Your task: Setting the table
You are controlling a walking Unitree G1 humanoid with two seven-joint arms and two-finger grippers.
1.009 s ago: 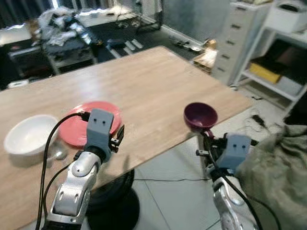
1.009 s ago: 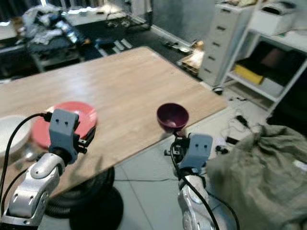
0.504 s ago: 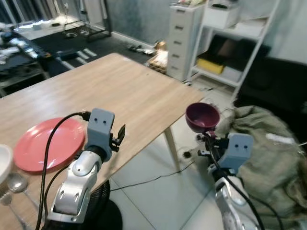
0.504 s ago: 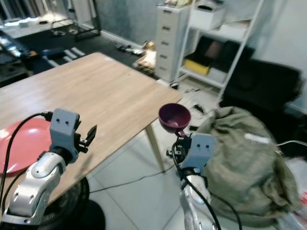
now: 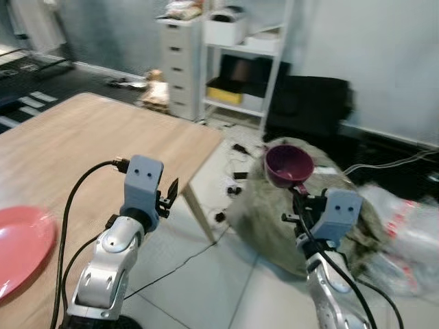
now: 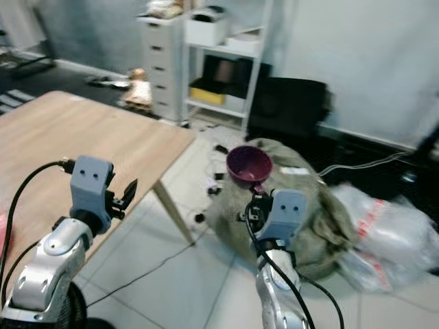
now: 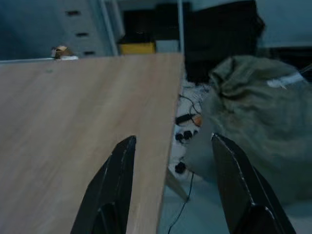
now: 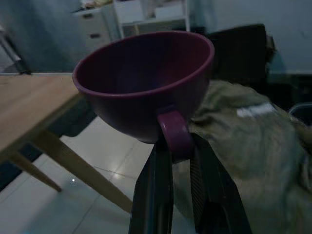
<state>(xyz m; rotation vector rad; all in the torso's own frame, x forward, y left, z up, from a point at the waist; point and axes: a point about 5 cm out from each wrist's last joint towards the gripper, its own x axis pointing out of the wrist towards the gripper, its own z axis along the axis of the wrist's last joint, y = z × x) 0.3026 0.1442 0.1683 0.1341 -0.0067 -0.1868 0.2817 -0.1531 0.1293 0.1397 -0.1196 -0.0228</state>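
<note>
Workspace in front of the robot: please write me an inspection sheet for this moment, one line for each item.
Surface: wooden table at the robot's left, its corner near the left end effector.
Job's things: purple cup held upright by its handle, off the table, in front of the bag; red plate on the table's near left part.
Clutter: olive cloth bag and clear plastic bags on the tiled floor.
End effectors: left end effector open, empty, above the table edge; right end effector shut on the cup handle.
Cables: black cable on the left arm; loose cords on the floor.
Surroundings: drawer unit, white shelf.
</note>
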